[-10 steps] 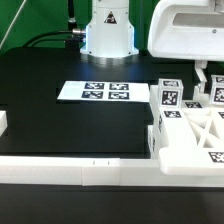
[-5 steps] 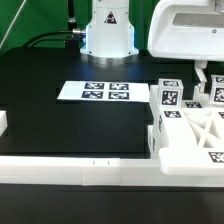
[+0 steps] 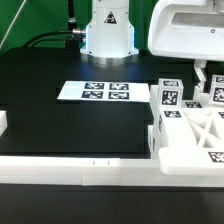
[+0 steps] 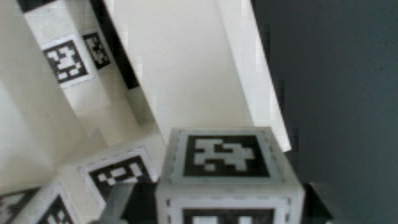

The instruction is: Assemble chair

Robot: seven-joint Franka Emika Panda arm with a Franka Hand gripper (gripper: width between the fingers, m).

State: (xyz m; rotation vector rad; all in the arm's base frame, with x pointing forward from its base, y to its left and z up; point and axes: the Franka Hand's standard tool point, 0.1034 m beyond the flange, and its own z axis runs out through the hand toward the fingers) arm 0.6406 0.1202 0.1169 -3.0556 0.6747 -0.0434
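Claw (image 3: 203, 72) hangs just above the chair (image 3: 190, 125) pieces on the black counter (image 3: 70, 125); it is pinched on something.

- One flat white marker board (image 3: 95, 91) with four black-and-white tags, middle of the frame.
- One white X-braced plastic frame (image 3: 195, 134), lower right.
- One long white border rail (image 3: 60, 168), along the bottom.

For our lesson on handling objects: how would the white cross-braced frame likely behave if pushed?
The cross-braced frame looks like rigid plastic, so probably stiff. Its open gaps suggest it is light for its size. Lying flat and blocky on the table, it would likely slide, not roll.
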